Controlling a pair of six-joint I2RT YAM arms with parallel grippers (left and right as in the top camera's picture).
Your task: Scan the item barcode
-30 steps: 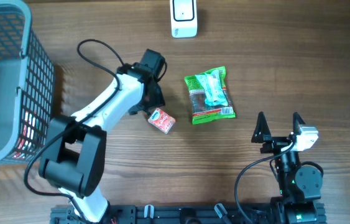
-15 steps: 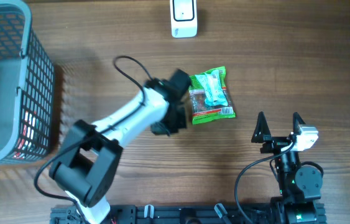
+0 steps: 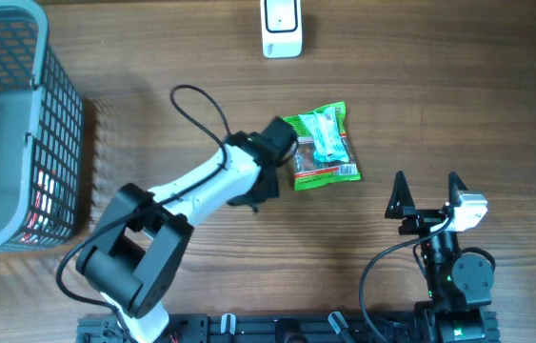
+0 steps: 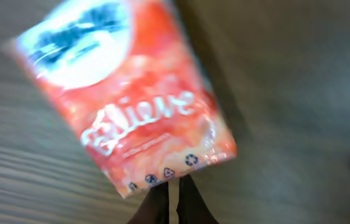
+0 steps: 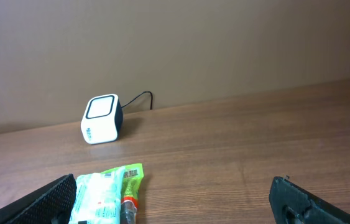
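Overhead top-down; left wrist close-up; right wrist low, facing scanner (image 5: 102,119)

You're looking at a brown wood-grain table (image 3: 458,86); rising straight from the table's far edge is a plain tan wall (image 5: 224,43), evenly lit.

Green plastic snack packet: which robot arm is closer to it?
Left. The left gripper, jaws shut next to a small red plastic packet, is right beside the green plastic snack packet's left edge. The right gripper sits well apart, below and to its right, jaws open.
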